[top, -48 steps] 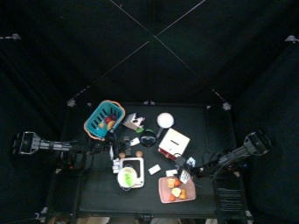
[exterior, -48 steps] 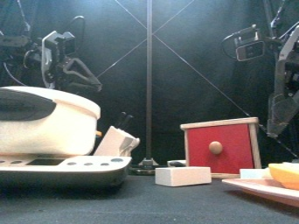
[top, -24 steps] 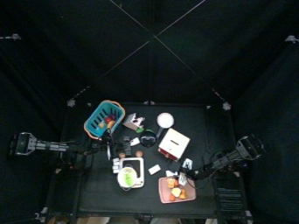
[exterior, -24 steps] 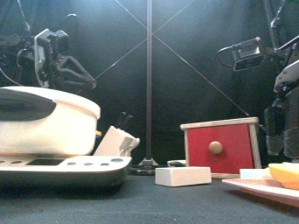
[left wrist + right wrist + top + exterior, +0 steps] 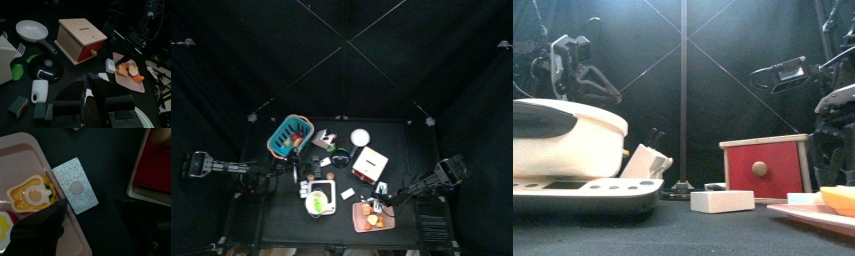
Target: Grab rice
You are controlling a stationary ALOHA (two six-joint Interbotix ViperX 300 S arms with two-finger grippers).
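The step in hand is the approach: the right gripper [image 5: 93,207] hangs above the table with its two fingers spread to full width and nothing between them. The rice [image 5: 79,191], judged to be the small flat speckled white packet with a round mark at its centre, lies flat on the black table in the narrow gap between the pink tray [image 5: 30,158] and the wooden box with the red front [image 5: 157,163]. One long edge of the packet lies just beside the tray rim; whether the two touch cannot be told. A yellow toy food piece [image 5: 30,195] lies on the tray close to that rim. In the right wrist view the packet sits just ahead of the fingertips and is not yet framed by them. The next move calls for advancing and lowering the gripper until one finger stands on each side of the packet, with the fingers clear of both the tray rim and the box, and only then closing. The left gripper [image 5: 576,66] hangs raised over the left of the table; whether it is open or closed cannot be told.
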